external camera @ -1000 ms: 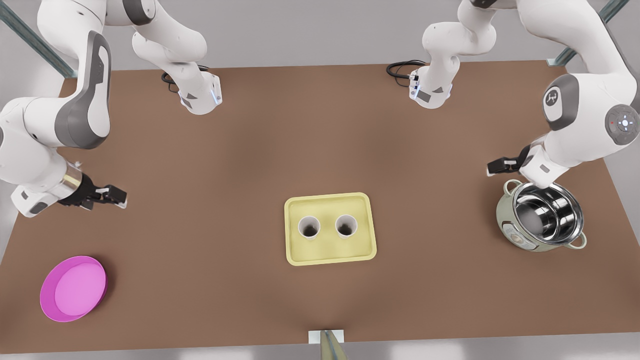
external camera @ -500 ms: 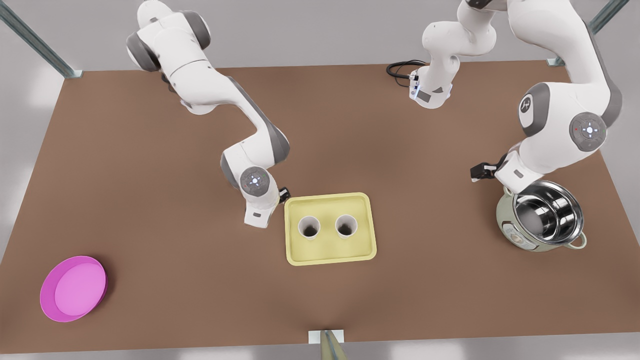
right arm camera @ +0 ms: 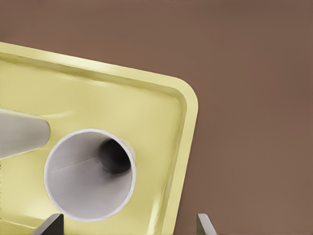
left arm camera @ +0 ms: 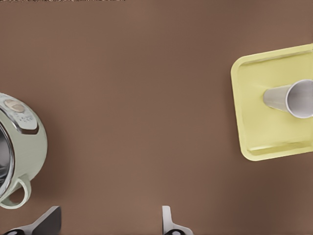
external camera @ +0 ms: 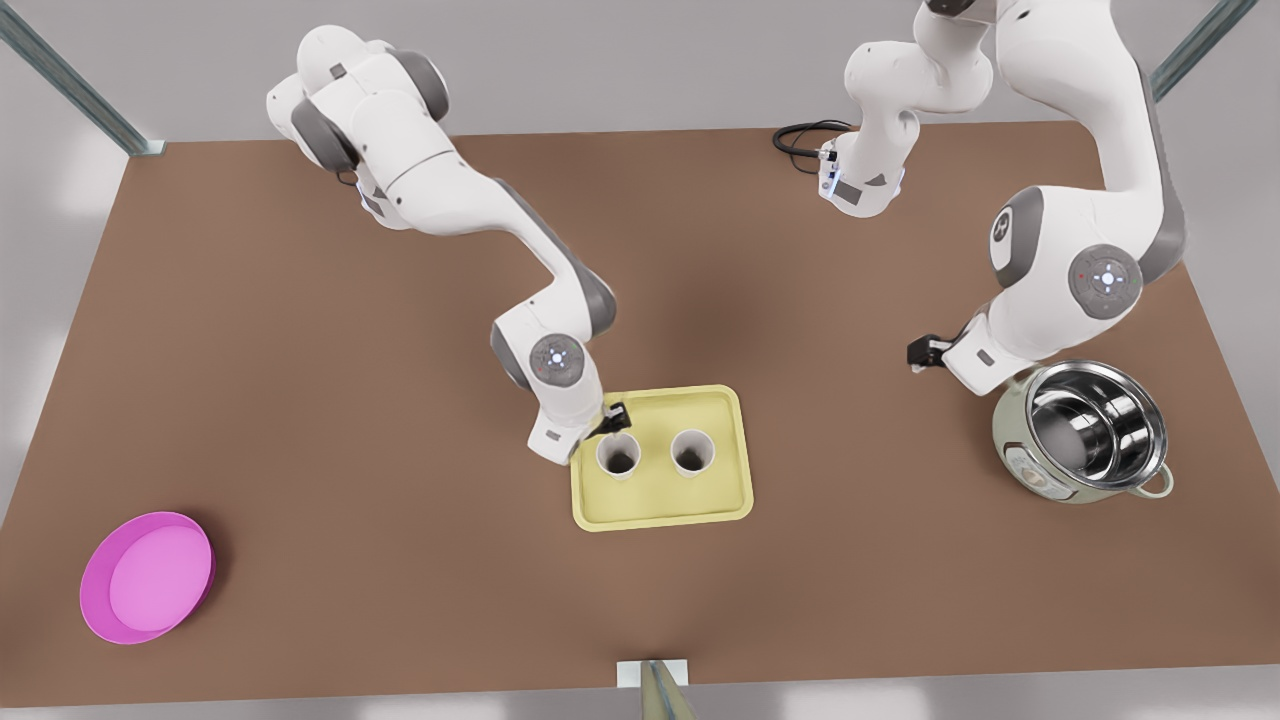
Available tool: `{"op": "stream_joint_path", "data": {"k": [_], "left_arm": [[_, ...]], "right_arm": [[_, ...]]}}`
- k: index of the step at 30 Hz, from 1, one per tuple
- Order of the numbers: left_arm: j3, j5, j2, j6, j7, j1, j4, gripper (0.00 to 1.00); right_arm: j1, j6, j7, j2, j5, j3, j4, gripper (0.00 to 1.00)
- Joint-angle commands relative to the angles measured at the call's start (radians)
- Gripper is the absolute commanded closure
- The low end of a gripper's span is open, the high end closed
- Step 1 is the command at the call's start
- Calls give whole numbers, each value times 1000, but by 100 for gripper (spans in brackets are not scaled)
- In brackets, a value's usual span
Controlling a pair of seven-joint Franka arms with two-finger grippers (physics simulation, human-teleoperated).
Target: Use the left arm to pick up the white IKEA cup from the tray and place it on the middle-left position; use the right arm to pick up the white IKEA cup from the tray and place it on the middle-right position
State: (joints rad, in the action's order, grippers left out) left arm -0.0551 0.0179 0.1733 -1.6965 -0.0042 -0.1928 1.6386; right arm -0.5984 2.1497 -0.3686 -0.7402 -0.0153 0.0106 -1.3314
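Lifted nothing yet; both placements remained. Hovered right gripper [external camera: 612, 418] at one white cup [external camera: 618, 455], jaws spread wide, empty. Left other white cup [external camera: 692, 452] beside it on yellow tray [external camera: 660, 512], mid-desk [external camera: 300, 400]. Kept left gripper [external camera: 920, 352] by steel pot [external camera: 1085, 430], jaws likewise wide, empty. Smooth tapered cups; low-rimmed, round-cornered tray.

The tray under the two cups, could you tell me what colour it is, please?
The tray is pale yellow, plain, clearest in the front view.

Even, soft overhead light, faint diffuse shadows on the table [external camera: 300, 400], bright glare inside the steel pot [external camera: 1095, 425]
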Motion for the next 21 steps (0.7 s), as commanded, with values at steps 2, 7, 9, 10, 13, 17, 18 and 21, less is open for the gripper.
{"op": "stream_joint_path", "data": {"k": [2,7,9,10,13,17,18,21], "left_arm": [[-2,-1,-1,-49,10,1,6,0],[-2,-1,-3,-46,10,3,9,0],[-2,-1,-8,-43,10,3,10,0],[-2,1,-6,-43,10,3,10,0],[-6,5,-3,-51,9,3,10,0],[-2,-1,86,-66,-138,-122,-71,0],[-2,1,118,-66,-207,-160,-97,0],[-2,7,178,-120,-345,-240,-120,0]], "right_arm": [[14,78,-357,-7,-31,-1,1,0],[5,121,-363,-34,-31,5,3,0],[3,122,-362,-50,-29,11,1,0],[3,122,-360,-59,-29,11,1,0],[3,122,-354,-79,-29,12,-2,0],[3,122,-363,-99,-31,14,-8,0],[3,121,-363,-100,-31,14,-8,23],[5,121,-362,-116,-32,31,-6,54]]}}
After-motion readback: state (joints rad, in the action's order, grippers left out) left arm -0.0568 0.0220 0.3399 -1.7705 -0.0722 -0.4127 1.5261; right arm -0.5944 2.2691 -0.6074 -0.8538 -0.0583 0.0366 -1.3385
